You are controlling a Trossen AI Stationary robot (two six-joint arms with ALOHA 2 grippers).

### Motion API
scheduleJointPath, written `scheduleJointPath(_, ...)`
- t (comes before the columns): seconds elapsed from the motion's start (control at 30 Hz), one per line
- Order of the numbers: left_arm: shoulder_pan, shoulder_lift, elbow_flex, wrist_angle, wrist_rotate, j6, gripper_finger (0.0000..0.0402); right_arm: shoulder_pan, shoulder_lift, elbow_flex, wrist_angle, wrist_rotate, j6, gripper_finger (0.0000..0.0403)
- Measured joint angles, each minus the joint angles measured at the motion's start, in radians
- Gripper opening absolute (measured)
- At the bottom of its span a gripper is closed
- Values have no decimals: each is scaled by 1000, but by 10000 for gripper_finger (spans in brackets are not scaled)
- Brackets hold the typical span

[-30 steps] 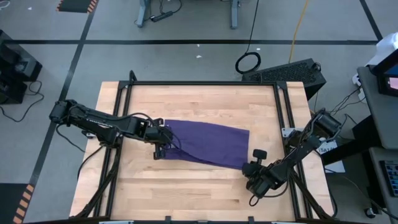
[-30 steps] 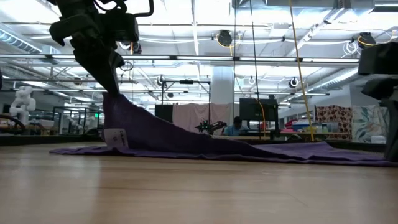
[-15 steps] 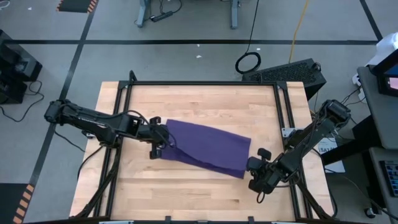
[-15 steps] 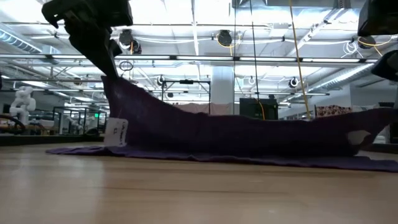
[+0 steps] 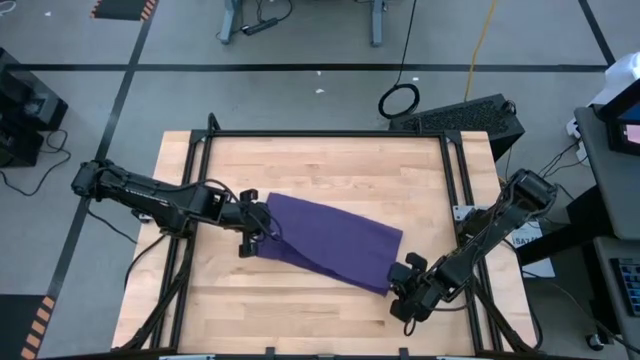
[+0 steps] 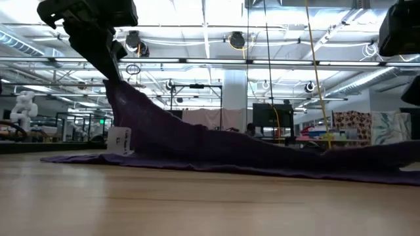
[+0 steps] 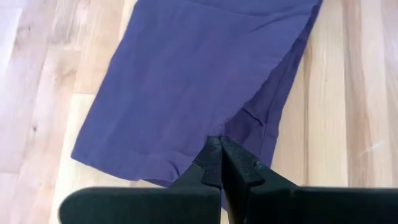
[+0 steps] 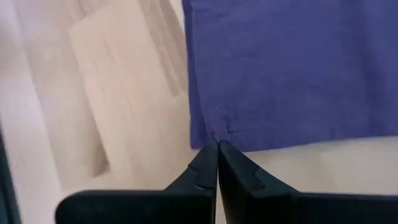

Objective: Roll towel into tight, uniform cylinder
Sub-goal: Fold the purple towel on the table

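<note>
Dark, pinched-together fingers of the left gripper (image 7: 221, 163) clamp a corner of the soft purple cloth towel (image 5: 330, 240), and in the left wrist view the fabric puckers into small folds right at the fingertips, which suggests a firm nip on the edge rather than a loose touch. That gripper sits left of centre in the high view (image 5: 256, 232), and the low view shows it in the upper left, holding its corner up off the pale wooden tabletop (image 5: 320, 165) so that the cloth slopes down from it like a tent side, a small white tag (image 6: 119, 139) dangling beneath. Lower right in the high view, the right gripper (image 5: 400, 284) is likewise closed tight on the towel's opposite corner, the hem gathered between its tips in the right wrist view. Between the two, the towel lies as a slanted band across the middle of the table, mostly flat. Holding opposite ends probably serves to pull it taut and straighten it; no rolled portion is visible, so rolling seems not yet begun.
</note>
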Motion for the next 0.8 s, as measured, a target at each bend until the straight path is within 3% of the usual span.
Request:
scheduleJointPath(0.17,0,0,0,-24,-2,0,0,2,23,0,120,-23,-32,19)
scheduleJointPath(0.5,0,0,0,-46,-19,11,0,2,30,2,117,-47,-30,92)
scheduleJointPath(0.63,0,0,0,-45,-24,27,0,11,70,2,166,106,-26,99)
scheduleJointPath(0.8,0,0,0,-46,-24,29,0,14,201,2,413,355,-92,86)
